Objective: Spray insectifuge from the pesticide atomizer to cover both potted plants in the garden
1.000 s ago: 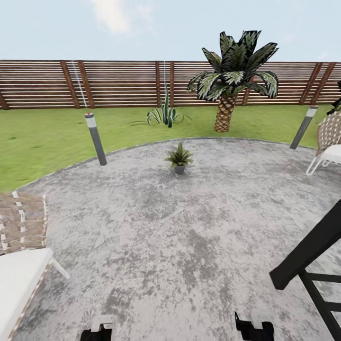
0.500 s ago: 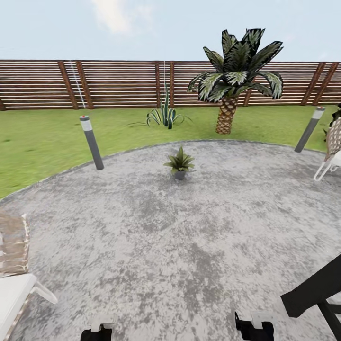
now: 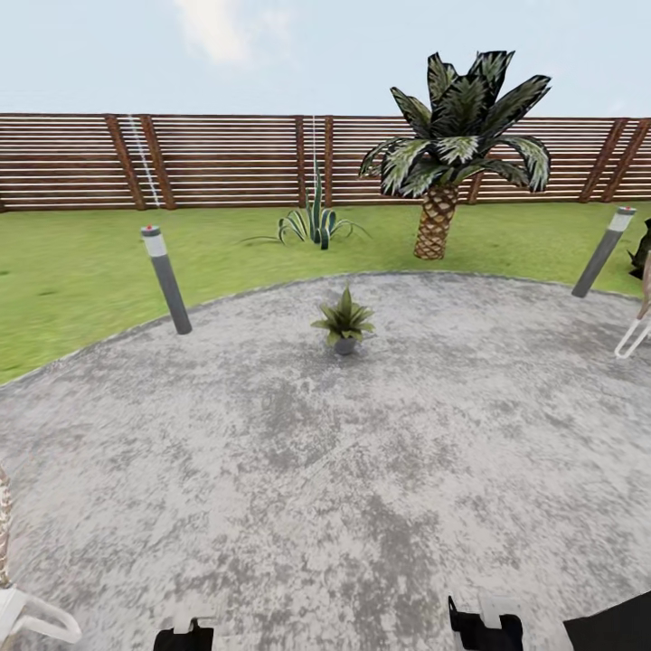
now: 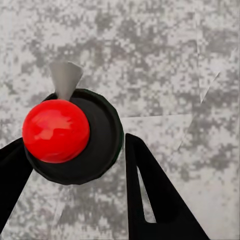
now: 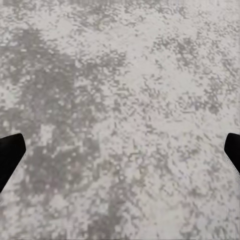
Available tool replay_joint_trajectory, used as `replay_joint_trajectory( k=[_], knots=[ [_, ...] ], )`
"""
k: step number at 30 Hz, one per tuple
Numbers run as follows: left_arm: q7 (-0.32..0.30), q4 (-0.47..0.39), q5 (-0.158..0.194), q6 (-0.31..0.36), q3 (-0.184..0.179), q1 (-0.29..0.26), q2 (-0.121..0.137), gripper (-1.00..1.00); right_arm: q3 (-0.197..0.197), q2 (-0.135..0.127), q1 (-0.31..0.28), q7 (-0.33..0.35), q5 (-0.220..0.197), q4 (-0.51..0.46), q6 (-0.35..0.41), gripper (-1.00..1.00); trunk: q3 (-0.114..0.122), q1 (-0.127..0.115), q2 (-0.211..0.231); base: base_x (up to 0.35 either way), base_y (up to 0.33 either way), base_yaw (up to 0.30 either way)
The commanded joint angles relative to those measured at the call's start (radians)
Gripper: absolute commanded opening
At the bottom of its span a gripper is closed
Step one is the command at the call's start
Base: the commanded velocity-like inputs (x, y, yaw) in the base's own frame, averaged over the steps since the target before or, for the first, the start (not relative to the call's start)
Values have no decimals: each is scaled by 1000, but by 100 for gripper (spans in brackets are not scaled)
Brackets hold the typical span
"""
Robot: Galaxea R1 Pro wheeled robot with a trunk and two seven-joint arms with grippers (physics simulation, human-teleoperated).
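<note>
Closer now, one potted plant [image 3: 344,321] sits on the patio [image 3: 271,452]; left gripper [image 4: 75,165] pinches the pesticide atomizer [image 4: 75,135], right gripper [image 5: 120,150] spread.

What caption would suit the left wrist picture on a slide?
Left gripper holding the pesticide atomizer, red top toward the camera, above the mottled grey stone patio.

Your left gripper [image 4: 70,195]: flat matte-black fingers [image 4: 155,200], wedge-shaped, one w/ a narrow slot cut through. Right gripper [image 5: 120,155]: same black, just two dark tips at the frame edges. Head view: both wrists [image 3: 485,622] black w/ pale grey blocks on top
</note>
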Motion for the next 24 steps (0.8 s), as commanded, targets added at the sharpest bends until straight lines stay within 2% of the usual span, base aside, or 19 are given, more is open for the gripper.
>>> replay_joint_trajectory(
  k=[1,24],
  knots=[
    [4,0,7,-2,-9,0,0,-100,-4,0,-1,-6,11,2,-3,100,-1,0,0,339,0,0],
    [4,0,7,-3,-9,0,0,-100,-4,0,-1,-6,11,1,-3,100,-1,0,0,339,0,0]
  ],
)
